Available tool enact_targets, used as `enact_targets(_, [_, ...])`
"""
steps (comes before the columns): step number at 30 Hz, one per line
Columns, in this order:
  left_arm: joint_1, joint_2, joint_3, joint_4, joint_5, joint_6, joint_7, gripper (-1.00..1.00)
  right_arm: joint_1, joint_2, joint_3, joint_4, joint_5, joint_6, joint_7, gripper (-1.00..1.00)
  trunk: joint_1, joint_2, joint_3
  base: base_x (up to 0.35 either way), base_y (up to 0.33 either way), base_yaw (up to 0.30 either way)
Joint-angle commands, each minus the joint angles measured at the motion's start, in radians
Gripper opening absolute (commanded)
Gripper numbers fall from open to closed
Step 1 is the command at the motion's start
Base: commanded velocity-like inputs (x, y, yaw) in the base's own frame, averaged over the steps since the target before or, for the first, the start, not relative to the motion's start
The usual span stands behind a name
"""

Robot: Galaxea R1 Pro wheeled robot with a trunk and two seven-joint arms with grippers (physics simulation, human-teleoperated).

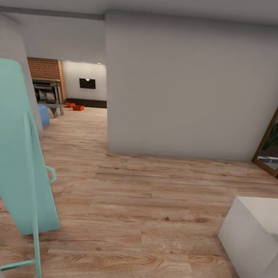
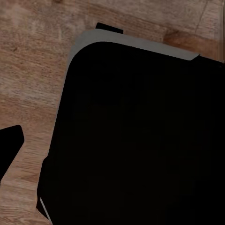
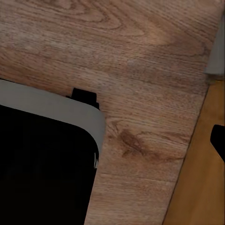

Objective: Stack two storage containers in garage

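Two orange-red rectangular bins to fetch; approach leg judged in hand, over light wood plank floor [image 1: 142, 206]. Noted pale teal folded frame [image 1: 16, 154] close by left pincer, then red brick fireplace [image 1: 44, 69]. Spotted left bin [image 1: 69, 104] and right bin [image 1: 78, 107] far ahead of both pincers, on living-room floor. Glimpsed one dark fingertip [image 2: 10, 140] of left pincer and one dark fingertip [image 3: 218, 140] of right pincer; could not tell clenched or released. Next, by judgement: drive through opening left of plain grey wall [image 1: 184, 88], toward bins.
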State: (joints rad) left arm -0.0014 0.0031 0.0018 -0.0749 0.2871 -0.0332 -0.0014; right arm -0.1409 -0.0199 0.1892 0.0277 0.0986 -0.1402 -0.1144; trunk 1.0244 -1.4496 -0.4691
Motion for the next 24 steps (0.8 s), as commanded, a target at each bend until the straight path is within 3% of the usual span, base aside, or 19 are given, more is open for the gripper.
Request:
enact_targets(1, [0.0,0.0,0.0,0.0,0.004,-0.002,0.0,1.0,-0.001,0.0,0.001,0.003,0.01,-0.004,-0.005,1.0,0.001,0.0,-0.001,0.326,0.0,0.0])
enact_targets(24, [0.0,-0.002,-0.003,0.0,0.003,-0.005,0.0,1.0,-0.001,-0.003,0.002,0.003,0.012,-0.004,-0.005,1.0,0.001,0.0,-0.001,0.326,0.0,0.0])
